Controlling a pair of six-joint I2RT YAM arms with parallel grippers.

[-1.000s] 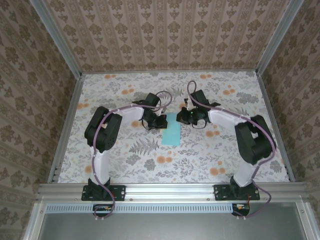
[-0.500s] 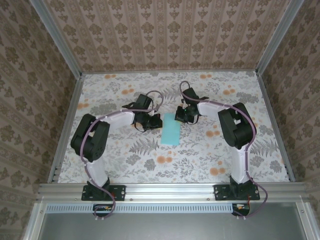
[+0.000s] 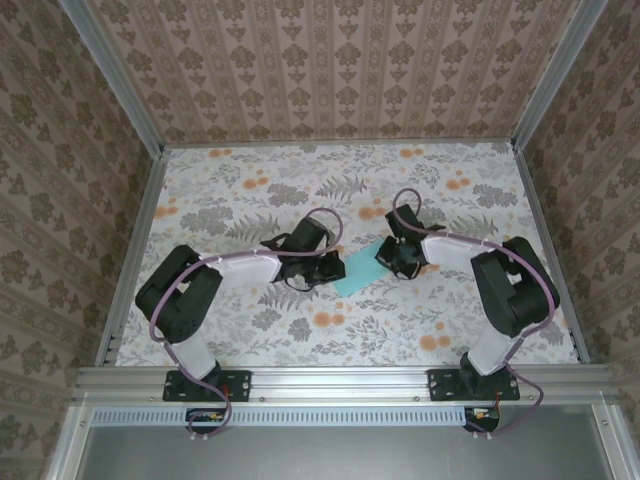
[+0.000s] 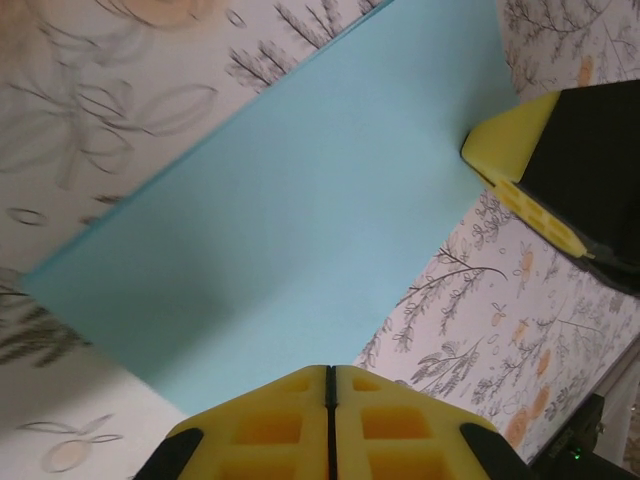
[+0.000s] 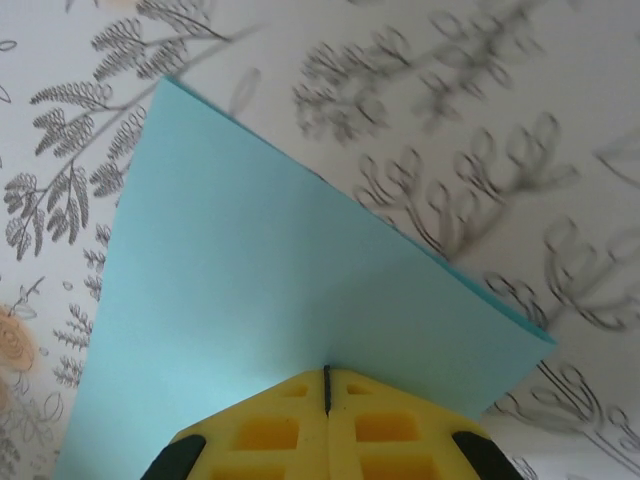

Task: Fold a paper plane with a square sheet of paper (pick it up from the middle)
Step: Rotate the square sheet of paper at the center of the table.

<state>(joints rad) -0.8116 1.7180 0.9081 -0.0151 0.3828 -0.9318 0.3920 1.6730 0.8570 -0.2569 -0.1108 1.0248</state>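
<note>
Both arms have drawn in toward the near side of the table (image 3: 230, 200), and the paper (image 3: 355, 275), which lay flat as an upright rectangle between them, now sits turned at an angle and looks shorter from above. It is near the middle of the table, spanning the gap between the two grippers. The left gripper (image 4: 328, 375) is closed, its yellow pads meeting with the paper beneath them. The right gripper (image 5: 327, 375) is closed the same way over the paper. The paper seems to lie flat on the table, though this is hard to confirm. It is thin, smooth, matte light turquoise, with straight edges and sharp corners. It is likely very light and limp, so it would sag or crease if pulled unevenly. Holding it at the middle of opposite edges should keep it taut.
</note>
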